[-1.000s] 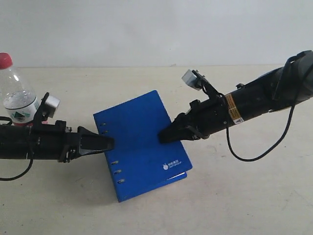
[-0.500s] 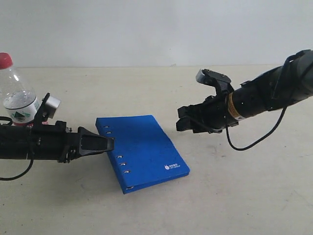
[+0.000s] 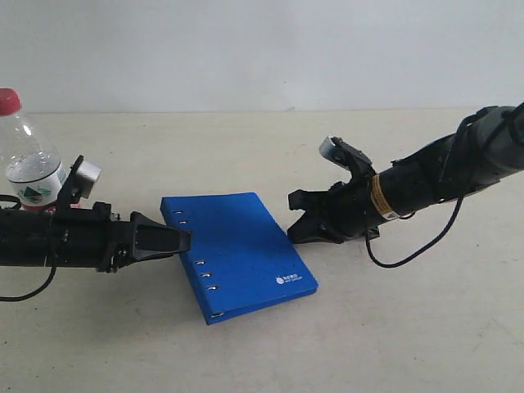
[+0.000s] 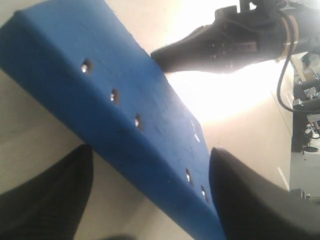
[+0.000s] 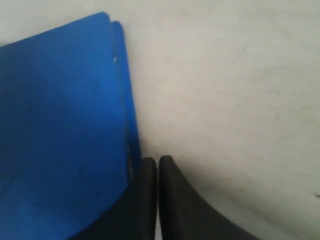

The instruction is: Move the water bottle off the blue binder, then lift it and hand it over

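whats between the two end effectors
The blue binder lies between the left end effector and the right end effector, as the exterior view shows.

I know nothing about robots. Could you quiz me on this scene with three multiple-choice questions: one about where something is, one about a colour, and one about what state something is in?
1. Where is the water bottle relative to the blue binder?
A. Lying on top of it
B. Upright at the far left, apart from it
C. Tucked underneath it

2. What colour is the bottle's cap?
A. Red
B. Blue
C. Green

3. How are the right arm's fingers?
A. Spread wide
B. Clamped on the bottle
C. Shut together, holding nothing

Answers:
1 B: the bottle stands at the picture's left edge, well away from the binder.
2 A: the cap at its top is plainly red.
3 C: the right wrist view shows the two tips pressed together beside the binder's edge.
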